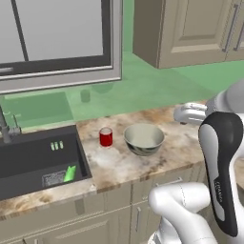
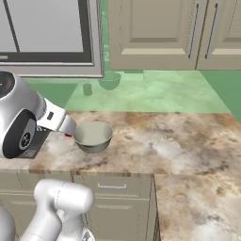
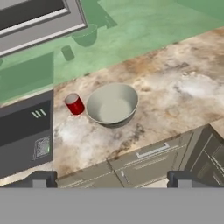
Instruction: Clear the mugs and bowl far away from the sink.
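Note:
The red mug (image 1: pixel 106 137) stands on the marbled counter just right of the sink (image 1: pixel 33 162). The bowl (image 1: pixel 144 138), cream inside and grey outside, sits upright a little to the mug's right. The hand view has the mug (image 3: pixel 75 104) and the bowl (image 3: pixel 112 105) close together but not touching. A bright green shape (image 1: pixel 70 173) lies in the basin by the slatted rack; I cannot tell what it is. My gripper (image 3: pixel 111 181) hangs open and empty, high above the counter's front edge and well short of the bowl. In the right base view the bowl (image 2: pixel 93 136) shows beside my hand.
The grey faucet (image 1: pixel 5 129) rises at the sink's back left. Bare marbled counter (image 2: pixel 179 141) stretches to the right of the bowl and round a corner. Cabinets (image 2: pixel 155 33) hang above, and drawers (image 3: pixel 148 157) run below the counter edge.

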